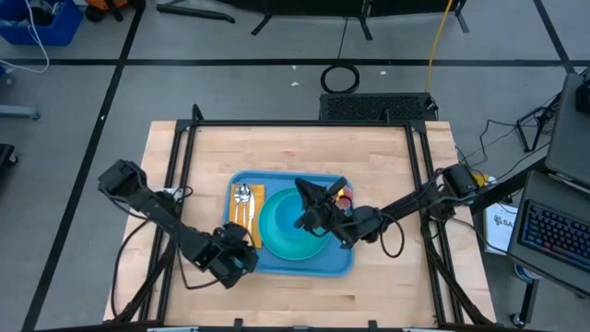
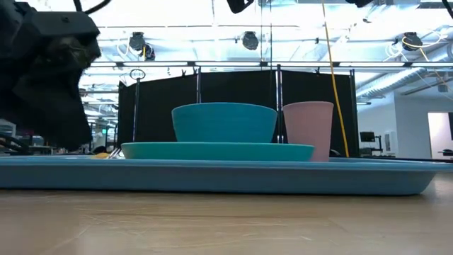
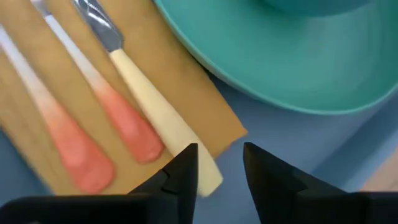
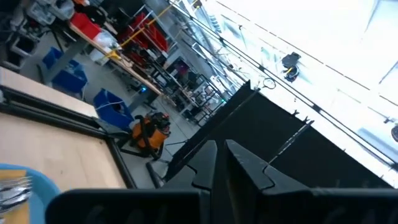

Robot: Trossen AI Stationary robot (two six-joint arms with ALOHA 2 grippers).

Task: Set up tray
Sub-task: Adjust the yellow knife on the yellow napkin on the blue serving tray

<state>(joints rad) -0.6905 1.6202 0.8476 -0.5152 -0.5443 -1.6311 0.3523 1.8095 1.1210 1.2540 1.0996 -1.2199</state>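
The tray (image 1: 277, 263) lay near the middle of the table (image 1: 387, 157); on it sat a turquoise plate (image 1: 277, 242) carrying a bowl (image 2: 224, 122), a pink cup (image 2: 308, 127) behind the plate, and a tan napkin (image 3: 62, 81) with cutlery (image 1: 242, 198) at the tray's left side; the left gripper (image 3: 217, 168) hovered at the tray's near left corner, fingers slightly spread, pinching nothing; the right gripper (image 4: 221, 155) hung above the plate, fingers nearly pressed together, empty.
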